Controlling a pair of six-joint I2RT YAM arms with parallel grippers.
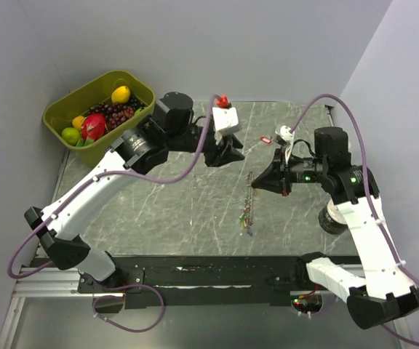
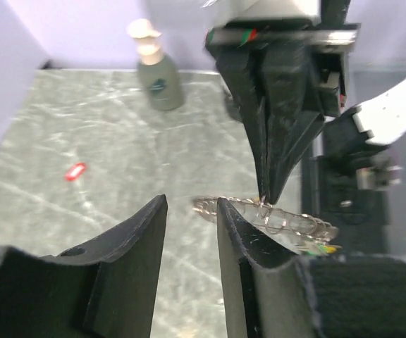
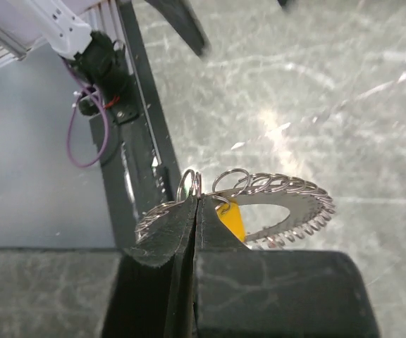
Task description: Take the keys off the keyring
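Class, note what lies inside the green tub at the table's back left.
The tub holds a lemon, dark grapes, a red fruit and a lime. Its floor, and anything beneath the fruit, is covered.

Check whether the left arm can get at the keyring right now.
Likely yes. The left fingers are open just short of the keyring, which the shut right fingers pinch from the right; nothing sits between them.
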